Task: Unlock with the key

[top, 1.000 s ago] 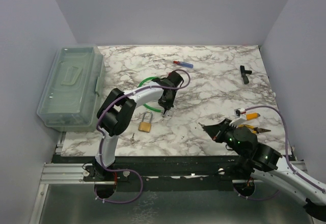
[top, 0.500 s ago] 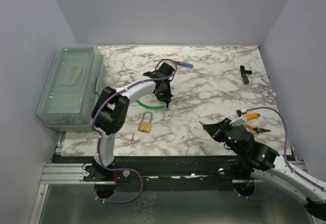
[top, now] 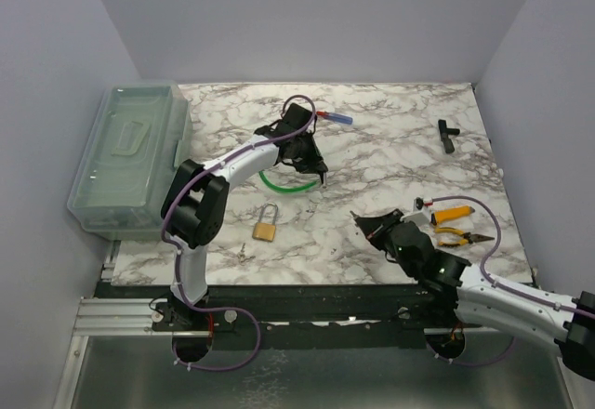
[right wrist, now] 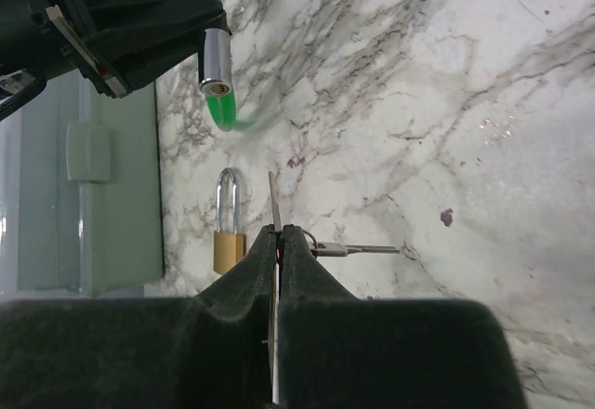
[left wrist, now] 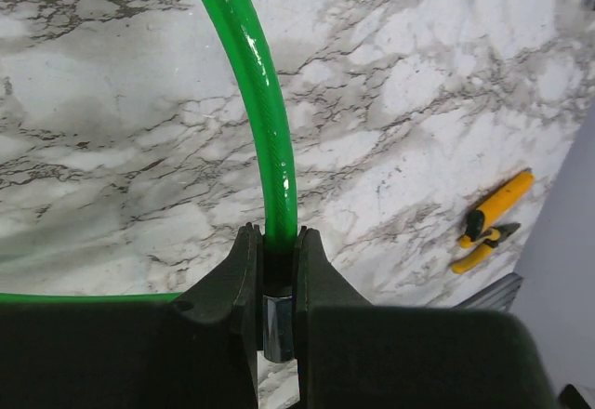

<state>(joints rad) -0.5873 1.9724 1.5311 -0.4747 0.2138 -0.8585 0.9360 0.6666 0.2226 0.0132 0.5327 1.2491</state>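
Marble worktop (top: 390,177) setup here. Got the left claw (top: 319,169) out over the middle, toward the far edge, clamped tight on a green cable (top: 276,187) right behind its shiny metal tip (left wrist: 276,330). Holding that tip up off the worktop, with the rest of the cable curving away in a loop. Got the right claw (top: 361,221) hovering nearer the near edge, right of middle, fingers pressed together and aimed toward the left side. Seeing a thin pale sliver in the seam between them from the right wrist view, the key.

Found the padlock (top: 266,224): brass body, shackle seated, lying flat left of middle, a bit back from the near edge. Sitting to the left of both claws, touching neither. Found the key (top: 243,250) too, tiny, on a small ring, held up off the worktop in the right claw's fingertips. Not touching the padlock.

Also got a clear plastic box (top: 130,163) with the lid shut at the left edge, a blue and red pen-like thing (top: 335,117) by the far edge, and a small black part (top: 447,135) toward the far right corner. Then yellow pliers (top: 460,235) plus another yellow-handled tool (top: 453,212) by the right edge.
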